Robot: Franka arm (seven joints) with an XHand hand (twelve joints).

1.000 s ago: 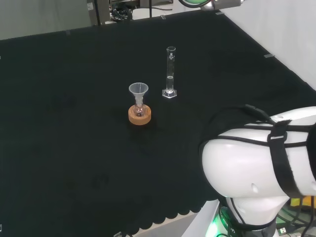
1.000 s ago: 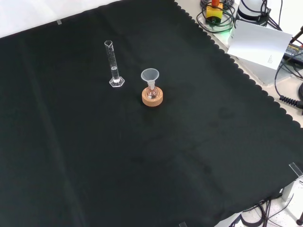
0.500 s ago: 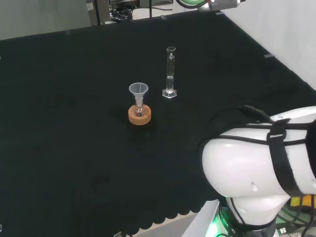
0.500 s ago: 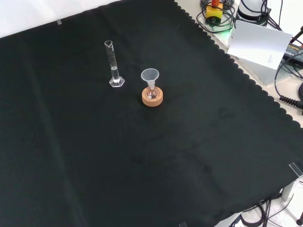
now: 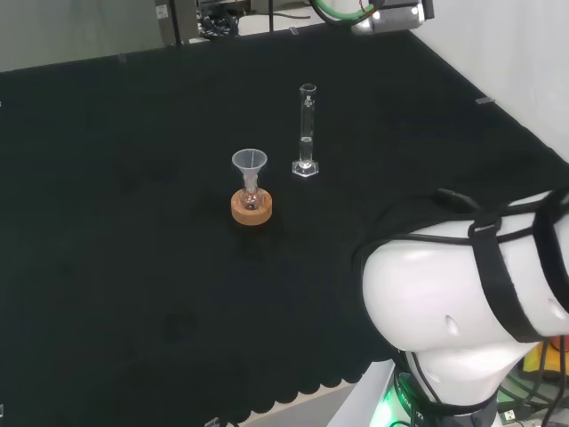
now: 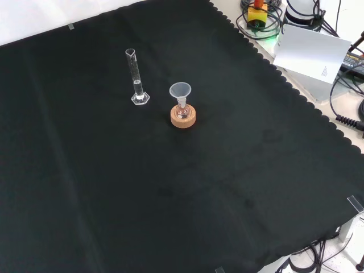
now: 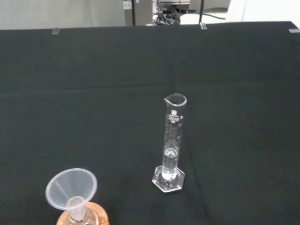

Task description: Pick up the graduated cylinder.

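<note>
Even, bright light; faint shadows.

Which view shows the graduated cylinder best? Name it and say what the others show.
The wrist view: the graduated cylinder stands close and large, with its spout, printed marks and hexagonal foot plain. In the head view and front view it is small, a thin clear upright tube beside the funnel that stands on the cork ring.

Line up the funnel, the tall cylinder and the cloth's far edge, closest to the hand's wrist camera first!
Going by the wrist view:
1. funnel, on its cork ring, lowest and closest, off to one side.
2. graduated cylinder, standing upright a little farther back, near the middle.
3. far edge of the cloth, way behind both.
</note>
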